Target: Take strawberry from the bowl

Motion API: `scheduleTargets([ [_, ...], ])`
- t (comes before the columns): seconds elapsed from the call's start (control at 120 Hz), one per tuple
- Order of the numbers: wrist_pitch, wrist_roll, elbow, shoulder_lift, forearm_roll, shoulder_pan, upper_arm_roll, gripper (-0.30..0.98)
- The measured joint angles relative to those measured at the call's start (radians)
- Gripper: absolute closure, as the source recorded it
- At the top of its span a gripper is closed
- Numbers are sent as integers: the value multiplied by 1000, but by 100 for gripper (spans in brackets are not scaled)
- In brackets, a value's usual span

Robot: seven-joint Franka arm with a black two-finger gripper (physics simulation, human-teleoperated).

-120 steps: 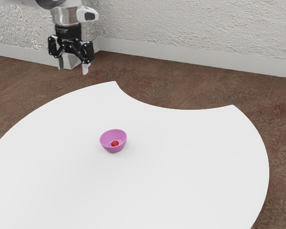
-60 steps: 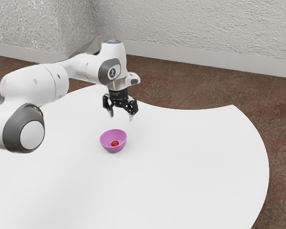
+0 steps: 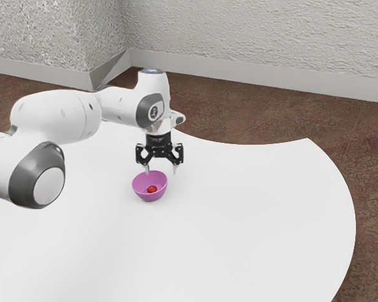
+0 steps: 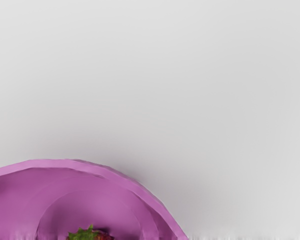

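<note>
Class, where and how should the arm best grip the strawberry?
Probably by the red body of the strawberry, pinching opposite sides from straight above: it lies low inside the bowl, whose wall surrounds it but whose top is open.

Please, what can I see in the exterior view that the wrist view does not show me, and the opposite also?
Exterior view: the arm, the open pincer close to the bowl, the floor, the wall and the curved edge of the table.

Wrist view: the green leaves on the strawberry, and the bowl's rim from near.

Both views: the pink bowl, the red strawberry inside it, and the table's white top.
</note>
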Motion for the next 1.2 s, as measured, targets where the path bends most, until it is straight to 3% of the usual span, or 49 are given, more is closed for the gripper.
scheduleTargets([
  [0.217,74,-161,-177,-102,-39,-32,35,15],
  [0.358,109,-232,-240,-123,-10,-36,41,11],
  [0.492,132,-265,-250,-123,12,-35,45,10],
  [0.708,169,-289,-276,-119,25,-37,45,29],
  [1.067,229,-310,-307,-112,27,-41,38,40],
  [1.2,246,-312,-308,-103,26,-37,38,38],
])
